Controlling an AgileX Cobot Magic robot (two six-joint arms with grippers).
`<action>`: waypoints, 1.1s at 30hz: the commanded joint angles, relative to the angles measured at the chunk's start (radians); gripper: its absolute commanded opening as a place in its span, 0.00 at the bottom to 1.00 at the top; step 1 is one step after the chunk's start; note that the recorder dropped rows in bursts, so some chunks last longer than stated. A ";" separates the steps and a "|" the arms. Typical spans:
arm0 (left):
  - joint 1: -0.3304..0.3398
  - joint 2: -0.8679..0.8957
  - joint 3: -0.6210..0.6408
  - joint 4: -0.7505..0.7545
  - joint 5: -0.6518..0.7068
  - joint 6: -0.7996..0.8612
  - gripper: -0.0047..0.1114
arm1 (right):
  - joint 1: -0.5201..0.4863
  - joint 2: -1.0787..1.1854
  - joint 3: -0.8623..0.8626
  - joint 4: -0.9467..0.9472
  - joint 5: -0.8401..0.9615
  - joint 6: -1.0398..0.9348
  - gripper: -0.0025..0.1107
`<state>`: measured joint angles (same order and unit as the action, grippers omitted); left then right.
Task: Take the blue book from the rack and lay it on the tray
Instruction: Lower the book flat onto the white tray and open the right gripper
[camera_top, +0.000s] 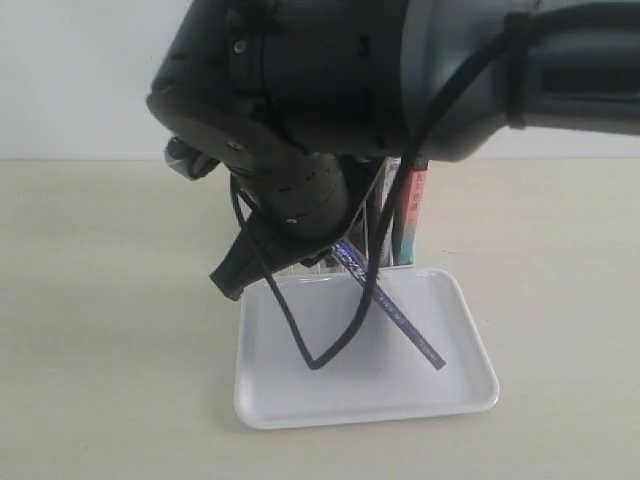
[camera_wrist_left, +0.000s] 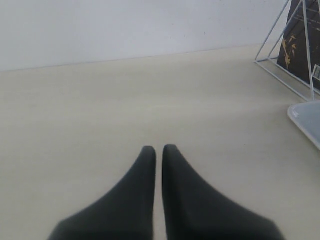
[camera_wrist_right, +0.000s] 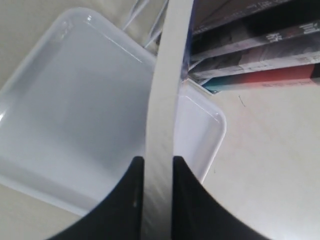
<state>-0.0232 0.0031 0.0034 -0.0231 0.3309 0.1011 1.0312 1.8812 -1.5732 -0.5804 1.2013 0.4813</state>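
My right gripper (camera_wrist_right: 158, 160) is shut on the blue book (camera_top: 395, 310), which it holds by one end. The book slants down over the white tray (camera_top: 300, 400), and its low end touches the tray floor near the right rim. The right wrist view shows the book's pale page edge (camera_wrist_right: 165, 75) running away between the jaws, with the tray (camera_wrist_right: 75, 100) beneath. The wire rack (camera_top: 378, 215) stands just behind the tray, mostly hidden by the right arm. My left gripper (camera_wrist_left: 159, 148) is shut and holds nothing, low over bare table left of the rack (camera_wrist_left: 280, 30).
Other books remain upright in the rack, among them a red-orange-spined book (camera_top: 415, 205) and white-spined books (camera_wrist_right: 260, 50). A black cable (camera_top: 300, 340) from the right arm loops down over the tray. The tray's corner (camera_wrist_left: 307, 117) shows in the left wrist view.
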 joint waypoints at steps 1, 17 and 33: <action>0.002 -0.003 -0.003 -0.002 -0.013 0.004 0.08 | -0.024 0.035 0.062 0.053 0.020 0.020 0.02; 0.002 -0.003 -0.003 -0.002 -0.013 0.004 0.08 | -0.022 0.076 0.062 0.268 -0.203 0.042 0.02; 0.002 -0.003 -0.003 -0.002 -0.013 0.004 0.08 | -0.022 0.067 0.048 0.308 -0.142 0.137 0.55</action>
<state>-0.0232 0.0031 0.0034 -0.0231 0.3309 0.1011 1.0111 1.9614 -1.5131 -0.2829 1.0399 0.5850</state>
